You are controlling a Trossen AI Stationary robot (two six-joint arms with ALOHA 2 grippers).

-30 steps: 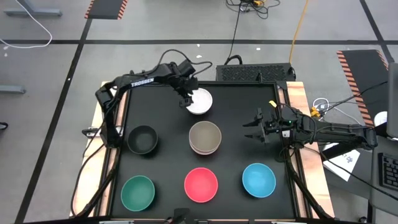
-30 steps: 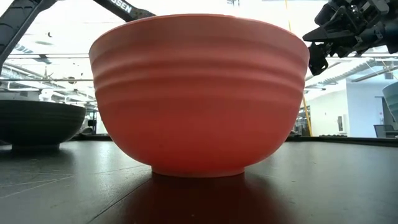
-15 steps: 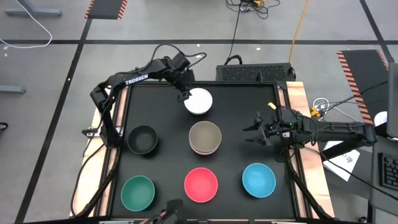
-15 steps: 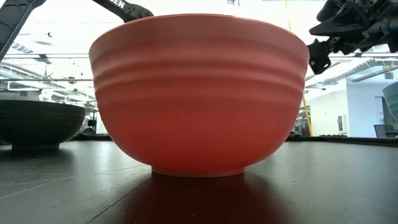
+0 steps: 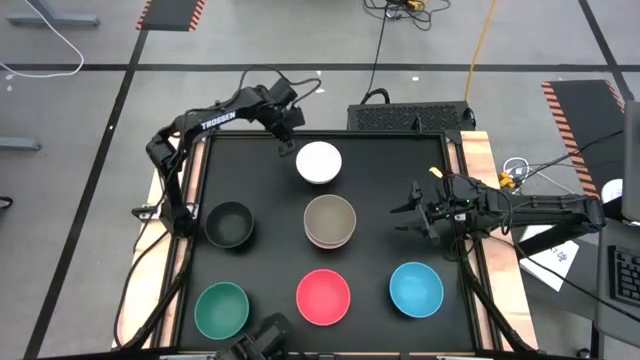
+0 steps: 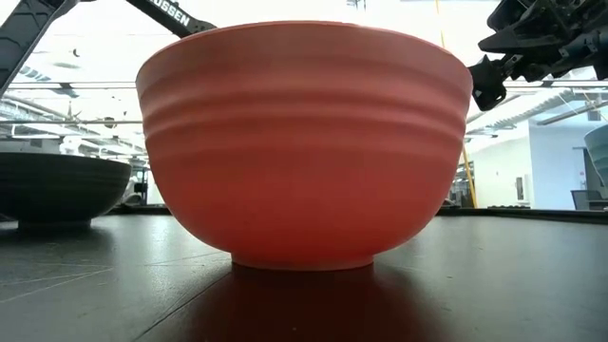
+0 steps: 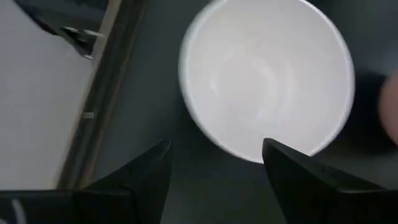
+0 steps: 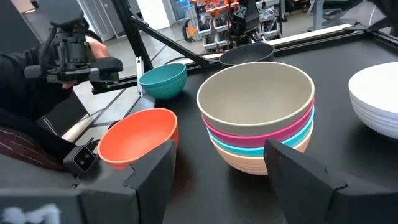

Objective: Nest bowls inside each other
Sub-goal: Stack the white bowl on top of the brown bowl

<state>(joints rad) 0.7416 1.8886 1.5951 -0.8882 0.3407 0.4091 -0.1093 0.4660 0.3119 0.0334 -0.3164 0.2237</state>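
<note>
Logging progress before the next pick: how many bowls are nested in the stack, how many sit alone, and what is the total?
Nested in the stack: 4 (taupe bowl, magenta bowl, teal bowl, orange bowl)
Standing alone: 5 (white bowl, black bowl, green bowl, red bowl, blue bowl)
Total: 9

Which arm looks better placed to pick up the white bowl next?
Probably left: the left gripper hangs open just beside the white bowl, while the right gripper sits farther off, near the taupe stack.
</note>
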